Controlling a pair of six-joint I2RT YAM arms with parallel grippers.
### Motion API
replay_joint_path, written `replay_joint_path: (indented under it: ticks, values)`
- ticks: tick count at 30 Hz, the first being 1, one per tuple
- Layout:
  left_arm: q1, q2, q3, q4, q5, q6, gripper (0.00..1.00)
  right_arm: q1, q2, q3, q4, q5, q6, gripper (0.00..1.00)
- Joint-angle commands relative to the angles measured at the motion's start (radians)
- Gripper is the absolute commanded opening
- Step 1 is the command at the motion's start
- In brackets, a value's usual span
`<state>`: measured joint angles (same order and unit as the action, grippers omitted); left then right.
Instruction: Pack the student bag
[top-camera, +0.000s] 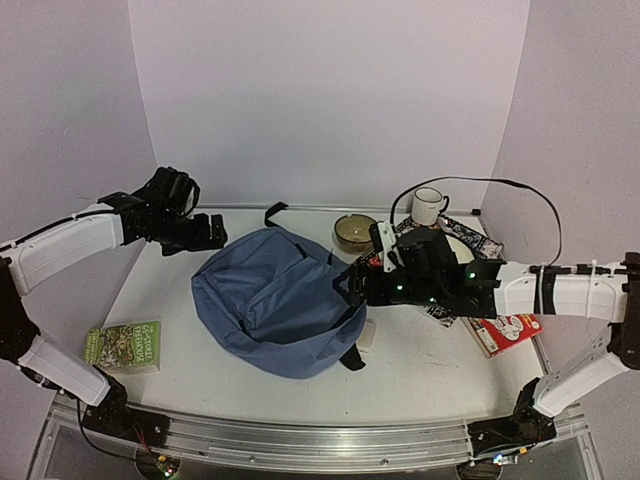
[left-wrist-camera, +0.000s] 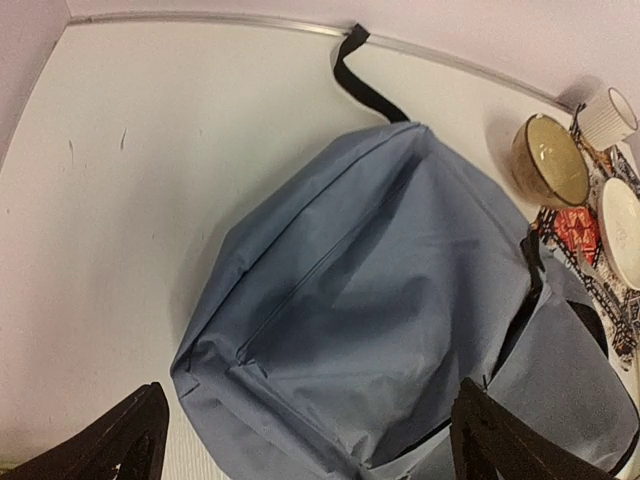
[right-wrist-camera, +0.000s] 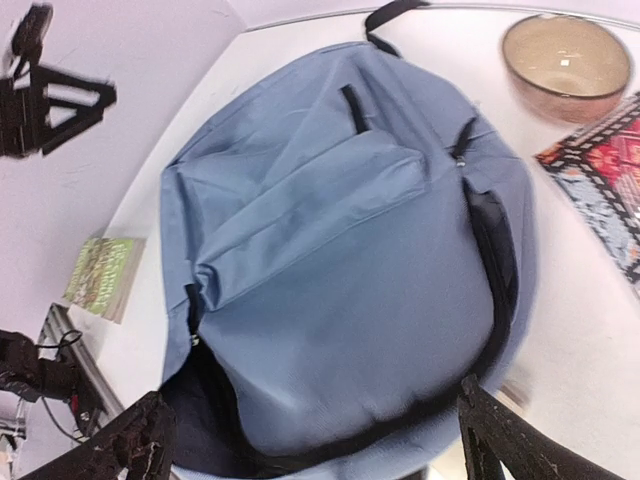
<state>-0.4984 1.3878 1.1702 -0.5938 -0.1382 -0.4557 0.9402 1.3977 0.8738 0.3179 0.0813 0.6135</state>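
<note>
well to the near side of my left hand (top-camera: 203, 236), a green book (top-camera: 123, 346) lies flat on the bench (top-camera: 165, 290). that hand hangs wide open and holds nothing, near the far left edge of the student bag (top-camera: 272, 298). the bag lies flat between my two hands, its top loop (top-camera: 274, 212) pointing away from both. i judge it light and floppy: soft cloth that sags and creases, with no stiffness to lean on, and likely to slide on the smooth white bench if pushed. the best hold, i think, is the black-edged lip of the gaping zip mouth (right-wrist-camera: 215, 420) right under my right hand (top-camera: 350, 285), or else the loop at the far end. my right hand is spread open and empty too, just over the bag's right rim. beyond it stand a bowl (top-camera: 355, 232) and a white mug (top-camera: 430, 205), and a red booklet (top-camera: 500, 330) lies beneath its arm. plain pale walls (top-camera: 320, 90) close in on three sides, and room looks tight to the right.
</note>
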Motion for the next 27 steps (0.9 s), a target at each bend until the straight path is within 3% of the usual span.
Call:
replay_joint_path:
  ticks: [1,6,15,20,27]
  values:
    - [0.000,-0.063,-0.033,0.000,0.021,-0.026,0.99,-0.037,-0.085,0.004,-0.202,0.158,0.024,0.98]
    - [0.000,-0.111,-0.072,0.002,0.017,0.005,0.99,-0.166,-0.158,-0.039,-0.393,0.172,0.093,0.98]
    - [0.000,-0.196,-0.112,0.011,-0.009,0.106,0.99,-0.459,-0.211,-0.135,-0.557,0.219,0.138,0.98]
    - [0.000,-0.247,-0.151,0.043,0.004,0.149,0.99,-0.580,-0.153,-0.129,-0.599,0.301,0.184,0.98]
    - [-0.001,-0.292,-0.215,0.077,0.053,0.161,0.99,-0.703,0.046,-0.045,-0.633,0.339,0.191,0.95]
